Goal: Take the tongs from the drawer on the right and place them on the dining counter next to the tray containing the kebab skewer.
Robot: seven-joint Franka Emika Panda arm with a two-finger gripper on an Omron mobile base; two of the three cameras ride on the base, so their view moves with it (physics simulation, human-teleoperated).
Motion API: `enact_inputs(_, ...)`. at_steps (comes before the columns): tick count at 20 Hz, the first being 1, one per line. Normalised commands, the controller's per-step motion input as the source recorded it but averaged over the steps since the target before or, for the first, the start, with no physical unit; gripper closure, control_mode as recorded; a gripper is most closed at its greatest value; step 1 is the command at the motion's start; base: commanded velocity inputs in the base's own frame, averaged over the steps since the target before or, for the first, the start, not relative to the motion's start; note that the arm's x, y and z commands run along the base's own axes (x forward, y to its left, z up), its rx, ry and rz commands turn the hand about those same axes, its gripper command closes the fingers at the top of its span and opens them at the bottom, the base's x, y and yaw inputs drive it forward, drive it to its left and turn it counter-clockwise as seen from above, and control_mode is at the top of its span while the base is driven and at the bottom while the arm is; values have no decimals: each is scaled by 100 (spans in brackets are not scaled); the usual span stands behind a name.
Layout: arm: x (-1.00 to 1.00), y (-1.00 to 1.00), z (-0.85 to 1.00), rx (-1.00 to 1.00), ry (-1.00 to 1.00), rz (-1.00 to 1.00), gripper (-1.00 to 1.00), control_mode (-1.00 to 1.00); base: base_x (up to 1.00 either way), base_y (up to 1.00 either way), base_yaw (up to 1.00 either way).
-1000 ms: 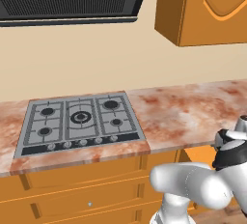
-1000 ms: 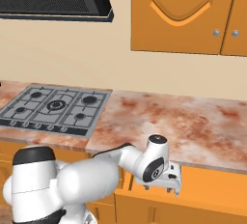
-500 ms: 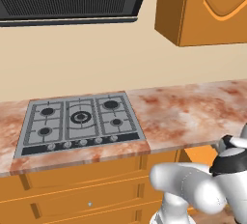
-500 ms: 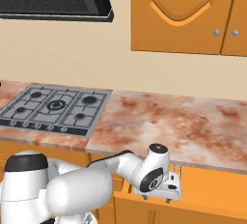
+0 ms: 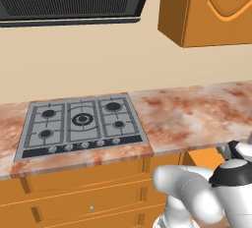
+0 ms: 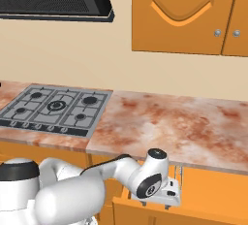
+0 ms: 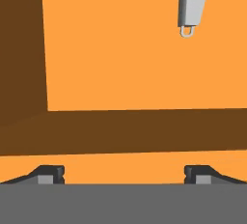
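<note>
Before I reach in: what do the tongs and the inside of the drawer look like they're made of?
The tongs look like metal: flat pale grey with a satin sheen and a small hanging ring at the joined end; steel is likely, though a render leaves it open. The drawer looks like wood or painted board: matte orange floor, darker brown walls, no visible grain.

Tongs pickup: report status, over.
Gripper over the open orange-brown wooden drawer, jaws wide, empty. Slim grey metal tongs lying on drawer floor ahead, untouched. Nothing between them.
</note>
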Motion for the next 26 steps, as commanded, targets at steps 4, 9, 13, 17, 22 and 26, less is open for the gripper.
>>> enact_inputs(4, -41, 13, -38, 0, 6, 0, -100, -100, 0, 0, 0)
enact_inputs(9, -69, 1, -58, 0, 12, 0, -100, -100, 0, 0, 0)
enact_inputs(13, -82, 0, -56, 0, 12, 0, -100, -100, 0, 0, 0)
enact_inputs(17, -76, 0, -44, 0, 10, 0, -100, -100, 0, 0, 0)
enact_inputs(22, -31, 0, -4, 0, 3, 0, -100, -100, 0, 0, 0)
enact_inputs(26, 1, 4, 40, 0, 0, 0, -100, -100, 0, 0, 0)
